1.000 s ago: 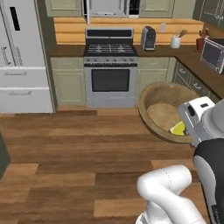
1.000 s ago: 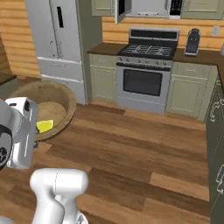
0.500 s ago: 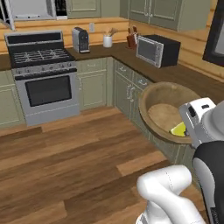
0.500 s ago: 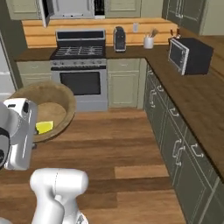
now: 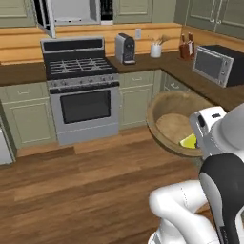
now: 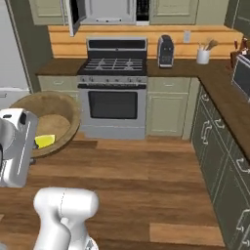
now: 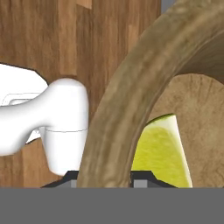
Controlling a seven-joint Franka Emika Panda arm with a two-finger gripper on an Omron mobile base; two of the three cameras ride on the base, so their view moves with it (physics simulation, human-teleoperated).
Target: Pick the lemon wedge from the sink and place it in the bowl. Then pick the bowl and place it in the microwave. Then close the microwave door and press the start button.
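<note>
Wooden and stiff, the bowl [image 5: 176, 124] rides tilted with our jaws part-closed on its rim; we judge the loose lemon wedge [image 7: 162, 153] could slide out.

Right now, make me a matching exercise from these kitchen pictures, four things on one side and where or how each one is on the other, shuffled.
Things:
1. lemon wedge
2. bowl
3. microwave door
4. coffee maker

Places or states:
A. swung open above the stove
B. on the counter right of the stove
C. lying inside the bowl
D. gripped by its rim, off the floor

Pairs: 1-C, 2-D, 3-A, 4-B
</note>
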